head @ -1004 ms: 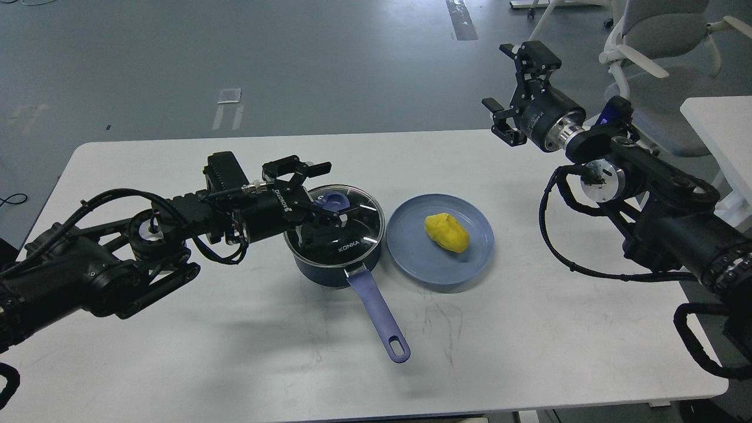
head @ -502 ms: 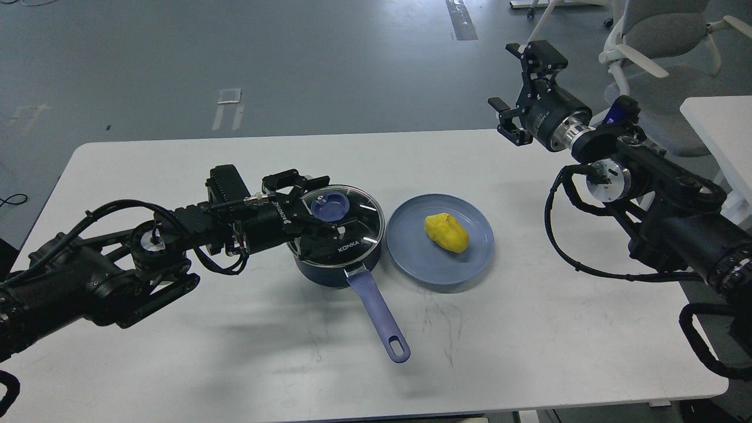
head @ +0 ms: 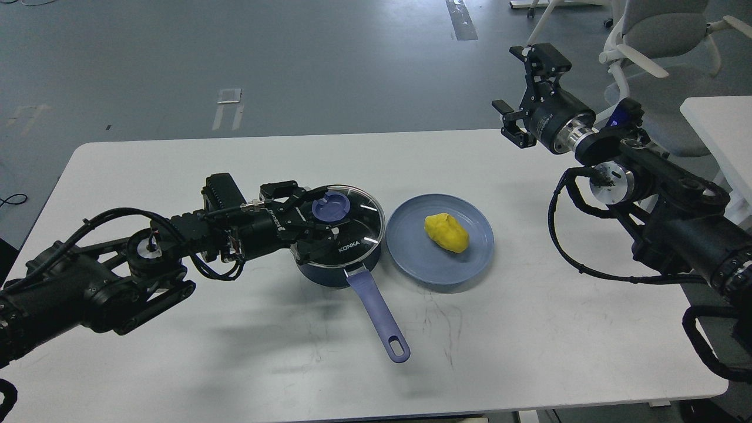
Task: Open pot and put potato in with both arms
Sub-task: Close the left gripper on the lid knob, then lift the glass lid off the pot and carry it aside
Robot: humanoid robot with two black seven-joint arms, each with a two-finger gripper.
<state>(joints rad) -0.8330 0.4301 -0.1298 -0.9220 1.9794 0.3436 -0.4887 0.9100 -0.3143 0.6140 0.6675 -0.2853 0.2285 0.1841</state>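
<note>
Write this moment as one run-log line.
left gripper: closing on lid knob | lid: on pot | potato: on plate | right gripper: open, raised

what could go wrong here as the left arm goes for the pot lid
1. The left gripper comes at the lid knob low and from the side, jaws closing on it; a shallow hold on the knob may slip when lifting.
2. The glass lid sits on a light pot; pushing sideways could slide the pot into the blue plate holding the potato.
</note>
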